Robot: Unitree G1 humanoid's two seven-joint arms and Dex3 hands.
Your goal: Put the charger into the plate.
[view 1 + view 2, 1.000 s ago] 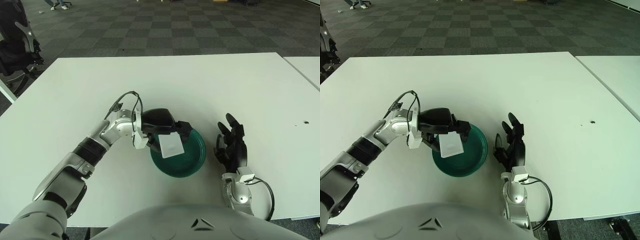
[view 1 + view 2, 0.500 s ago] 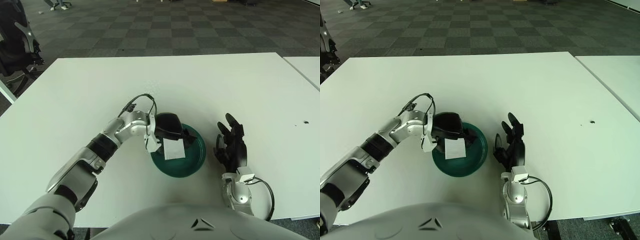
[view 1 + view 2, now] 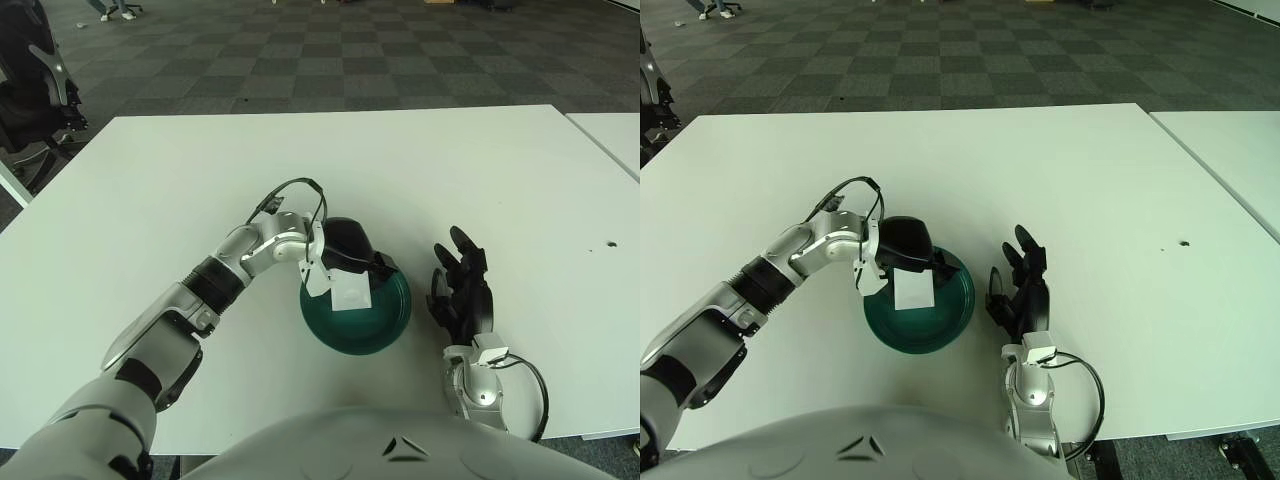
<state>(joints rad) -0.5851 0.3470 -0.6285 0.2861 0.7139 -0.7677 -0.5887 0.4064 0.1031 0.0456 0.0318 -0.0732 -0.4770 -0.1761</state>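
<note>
A dark green plate (image 3: 375, 325) sits on the white table near its front edge. My left hand (image 3: 350, 255) reaches over the plate's far left rim and is shut on a white square charger (image 3: 350, 294), which hangs low over the plate's inside; I cannot tell if it touches the plate. The same hand (image 3: 908, 245) and charger (image 3: 913, 291) show in the right eye view over the plate (image 3: 940, 320). My right hand (image 3: 462, 290) stands parked to the right of the plate, fingers spread, holding nothing.
The white table (image 3: 480, 180) stretches far beyond the plate. A second white table (image 3: 615, 135) stands at the right edge. A black chair (image 3: 30, 90) is at the far left on the chequered floor.
My left hand has moved right and forward over the plate, carrying the charger lower into it. The right hand has not moved.
</note>
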